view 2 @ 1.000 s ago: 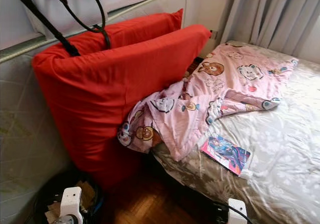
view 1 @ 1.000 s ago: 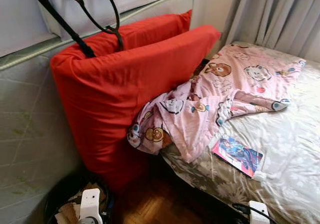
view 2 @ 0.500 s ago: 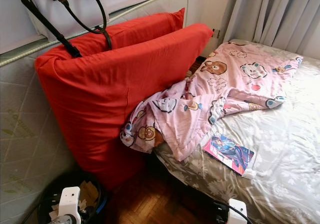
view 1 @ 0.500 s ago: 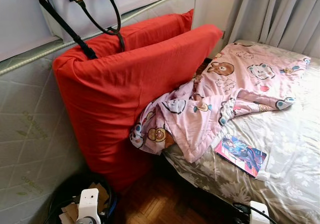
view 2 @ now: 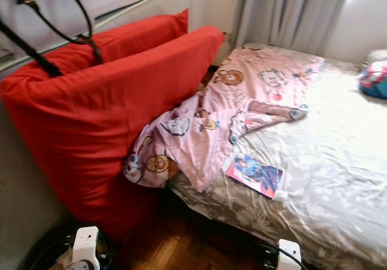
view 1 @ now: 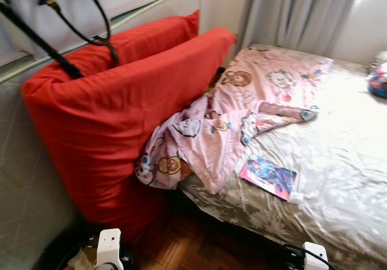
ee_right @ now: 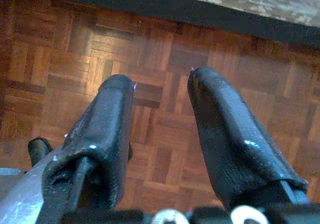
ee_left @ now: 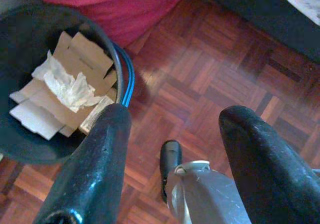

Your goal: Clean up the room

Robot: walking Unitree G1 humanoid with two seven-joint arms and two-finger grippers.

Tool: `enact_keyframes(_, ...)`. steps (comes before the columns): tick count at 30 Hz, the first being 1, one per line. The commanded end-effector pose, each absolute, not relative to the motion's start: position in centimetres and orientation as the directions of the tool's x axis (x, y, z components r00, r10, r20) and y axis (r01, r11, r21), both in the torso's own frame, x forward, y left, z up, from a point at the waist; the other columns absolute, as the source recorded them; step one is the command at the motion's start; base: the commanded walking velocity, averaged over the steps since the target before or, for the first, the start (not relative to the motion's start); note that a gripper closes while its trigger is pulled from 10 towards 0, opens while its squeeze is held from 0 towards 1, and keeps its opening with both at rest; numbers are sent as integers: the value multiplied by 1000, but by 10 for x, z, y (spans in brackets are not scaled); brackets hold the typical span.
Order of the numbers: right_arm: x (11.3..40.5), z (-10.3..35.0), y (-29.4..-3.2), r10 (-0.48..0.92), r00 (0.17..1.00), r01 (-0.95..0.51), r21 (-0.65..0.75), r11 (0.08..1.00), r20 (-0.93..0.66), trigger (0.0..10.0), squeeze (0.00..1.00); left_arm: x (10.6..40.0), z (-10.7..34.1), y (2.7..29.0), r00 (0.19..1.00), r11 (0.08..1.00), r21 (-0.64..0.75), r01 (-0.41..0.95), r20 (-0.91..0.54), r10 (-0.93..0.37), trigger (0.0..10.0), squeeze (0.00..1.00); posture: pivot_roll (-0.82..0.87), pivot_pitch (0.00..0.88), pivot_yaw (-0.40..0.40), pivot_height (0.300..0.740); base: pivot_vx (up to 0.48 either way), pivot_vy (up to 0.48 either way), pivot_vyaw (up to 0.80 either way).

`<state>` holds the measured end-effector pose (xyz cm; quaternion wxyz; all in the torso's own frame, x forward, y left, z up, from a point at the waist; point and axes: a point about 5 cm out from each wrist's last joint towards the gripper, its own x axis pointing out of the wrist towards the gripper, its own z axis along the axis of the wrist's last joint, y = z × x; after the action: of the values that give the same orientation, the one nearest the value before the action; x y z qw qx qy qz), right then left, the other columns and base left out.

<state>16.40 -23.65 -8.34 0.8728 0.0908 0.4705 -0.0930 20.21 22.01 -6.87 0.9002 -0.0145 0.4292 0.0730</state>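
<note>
A pink cartoon-print garment (view 1: 242, 110) lies crumpled across the bed (view 1: 338, 161) and droops over its near edge against a big red cushion (view 1: 121, 113). A colourful magazine (view 1: 268, 177) rests flat on the sheet just past the garment. Both arms hang low over the floor. My left gripper (ee_left: 177, 116) is open and holds nothing, beside a black bin (ee_left: 30, 28) holding cardboard and crumpled paper (ee_left: 70, 86). My right gripper (ee_right: 161, 81) is open too, over bare parquet near the bed's dark base.
The red cushion leans on an upright grey mattress (view 1: 18, 185) at the left, with black bag straps (view 1: 91, 22) hanging over it. Grey curtains (view 1: 296, 13) hang behind the bed. A bright bundle (view 1: 378, 80) sits at the bed's far right. Parquet floor (ee_left: 225, 68) lies between bin and bed.
The camera has swung to the right, so the whole scene sits further left and the bright bundle at the bed's right has come into view. Nothing on the bed has moved.
</note>
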Motion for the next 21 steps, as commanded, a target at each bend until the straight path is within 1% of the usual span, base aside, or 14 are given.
enact_keyframes(1, 165, -83, -238, -81, 538, 248, 65, 967, -839, 10000, 0, 200, -70, 222, 610, 988, 47, -149, -782, 129, 10000, 0, 166, 0, -43, 740, 0, -270, -744)
enact_keyframes(4, 165, -83, -238, -82, 539, 251, 67, 966, -838, 10000, 0, 200, -70, 222, 609, 987, 47, -153, -782, 132, 10000, 0, 166, 0, -42, 740, 0, 0, -737)
enact_keyframes(13, 166, -82, -238, -89, 552, 263, 72, 962, -829, 10000, 0, 201, -69, 223, 614, 988, 58, -145, -778, 136, 10000, 0, 166, 0, -40, 740, 0, 0, 0)
enact_keyframes(18, 166, -82, -238, -88, 550, 265, 74, 961, -831, 10000, 0, 201, -69, 223, 614, 987, 60, -146, -777, 138, 10000, 0, 166, 0, -39, 740, 0, -354, 0)
enact_keyframes(21, 165, -83, -237, -83, 545, 257, 72, 964, -834, 10000, 0, 201, -69, 223, 613, 987, 62, -147, -777, 140, 10000, 0, 167, 0, -39, 740, 0, -330, -731)
